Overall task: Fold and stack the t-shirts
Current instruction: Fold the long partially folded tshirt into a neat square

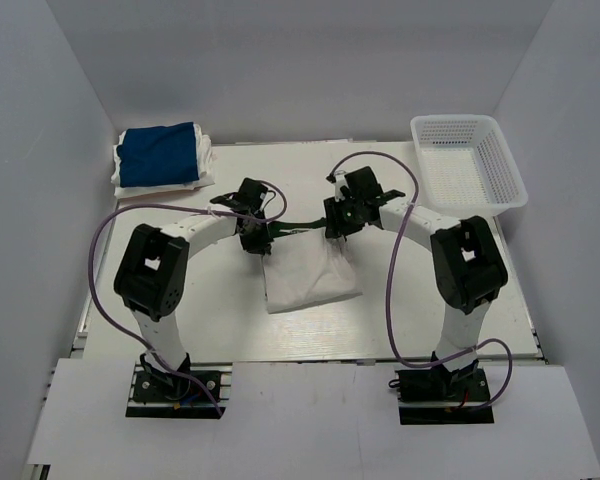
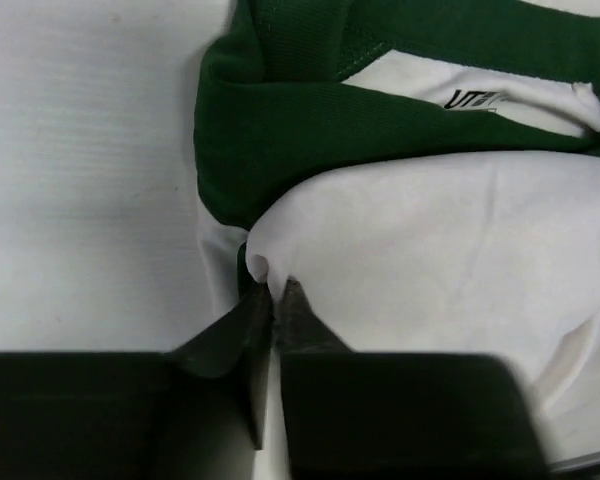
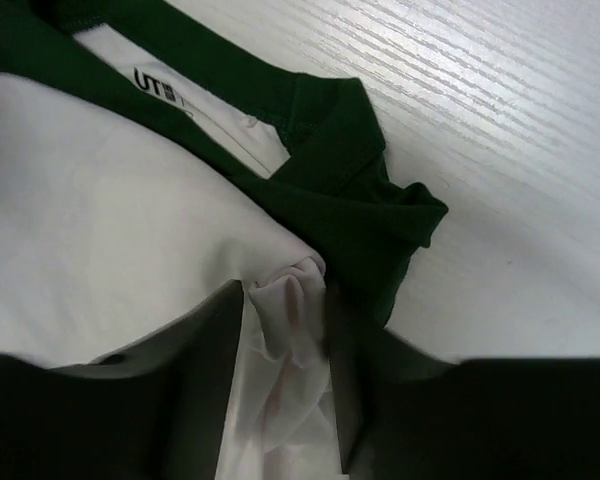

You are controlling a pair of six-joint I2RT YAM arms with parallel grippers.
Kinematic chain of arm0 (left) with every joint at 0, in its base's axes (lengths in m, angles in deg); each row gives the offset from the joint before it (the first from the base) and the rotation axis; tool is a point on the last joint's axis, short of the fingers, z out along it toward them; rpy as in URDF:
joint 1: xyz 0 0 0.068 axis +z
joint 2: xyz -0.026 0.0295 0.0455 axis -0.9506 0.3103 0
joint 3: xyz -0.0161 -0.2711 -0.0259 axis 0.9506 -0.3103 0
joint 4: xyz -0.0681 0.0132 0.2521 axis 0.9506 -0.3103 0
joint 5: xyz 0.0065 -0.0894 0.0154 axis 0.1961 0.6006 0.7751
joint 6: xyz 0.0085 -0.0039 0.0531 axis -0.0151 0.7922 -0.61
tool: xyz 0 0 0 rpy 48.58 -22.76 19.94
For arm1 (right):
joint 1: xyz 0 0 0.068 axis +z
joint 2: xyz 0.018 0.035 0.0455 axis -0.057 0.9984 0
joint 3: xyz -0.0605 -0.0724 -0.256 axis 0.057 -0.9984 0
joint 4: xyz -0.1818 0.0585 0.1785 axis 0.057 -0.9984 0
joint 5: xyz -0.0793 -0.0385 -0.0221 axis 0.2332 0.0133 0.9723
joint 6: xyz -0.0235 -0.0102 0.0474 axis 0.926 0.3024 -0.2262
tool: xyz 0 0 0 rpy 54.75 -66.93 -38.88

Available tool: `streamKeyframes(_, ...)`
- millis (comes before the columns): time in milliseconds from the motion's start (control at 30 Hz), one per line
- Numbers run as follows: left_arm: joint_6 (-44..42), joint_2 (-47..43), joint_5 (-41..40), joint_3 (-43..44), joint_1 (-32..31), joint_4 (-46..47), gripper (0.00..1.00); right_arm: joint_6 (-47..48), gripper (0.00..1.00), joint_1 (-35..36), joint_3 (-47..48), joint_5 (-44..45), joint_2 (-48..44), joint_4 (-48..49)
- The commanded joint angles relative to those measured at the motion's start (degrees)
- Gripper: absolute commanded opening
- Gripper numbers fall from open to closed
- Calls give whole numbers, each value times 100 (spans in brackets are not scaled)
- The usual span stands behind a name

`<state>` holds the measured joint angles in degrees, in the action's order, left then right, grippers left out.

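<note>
A shirt (image 1: 310, 278) of white cloth with a dark green neckband and edge (image 1: 300, 226) lies mid-table, its near part folded flat. My left gripper (image 1: 255, 243) is shut on a corner of its white cloth (image 2: 430, 250) beside the green band (image 2: 280, 130). My right gripper (image 1: 337, 232) is closing on a bunched fold of the white cloth (image 3: 100, 180) next to the green collar (image 3: 330, 190). Only the left holds the cloth so far. A folded royal blue shirt (image 1: 158, 155) lies on folded white cloth (image 1: 207, 160) at the back left.
A white plastic mesh basket (image 1: 455, 120) stands at the back right. The white table (image 1: 280, 170) ends in grey walls at the back and sides. Purple cables loop beside both arms.
</note>
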<state>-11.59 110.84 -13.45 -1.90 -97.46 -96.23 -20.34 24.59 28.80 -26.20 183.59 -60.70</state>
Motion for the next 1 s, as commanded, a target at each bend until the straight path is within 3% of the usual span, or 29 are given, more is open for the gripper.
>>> streamKeyframes(0,-56,-211,259,19,49,302,10,-157,27,27,223,298,-77,1)
streamKeyframes(33,-56,-359,259,19,49,302,0,-236,1,27,205,298,-122,54)
streamKeyframes(67,-56,-422,198,19,49,250,0,-271,0,27,205,281,-166,46)
streamKeyframes(367,-170,-1906,136,-437,-74,178,0,-447,0,1,-541,219,-1772,19)
streamKeyframes(500,-170,-2321,399,-544,-12,486,0,-483,0,-26,-533,184,-1959,63)
streamKeyframes(767,-276,-1891,-575,-16,40,601,0,-535,0,-122,239,351,-1179,309)
streamKeyframes(900,-215,-1171,-1224,466,347,777,0,-335,0,-228,925,-149,-422,826)
streamKeyframes(967,-214,-582,-1157,712,627,934,0,-298,0,-245,1432,-264,261,1108)
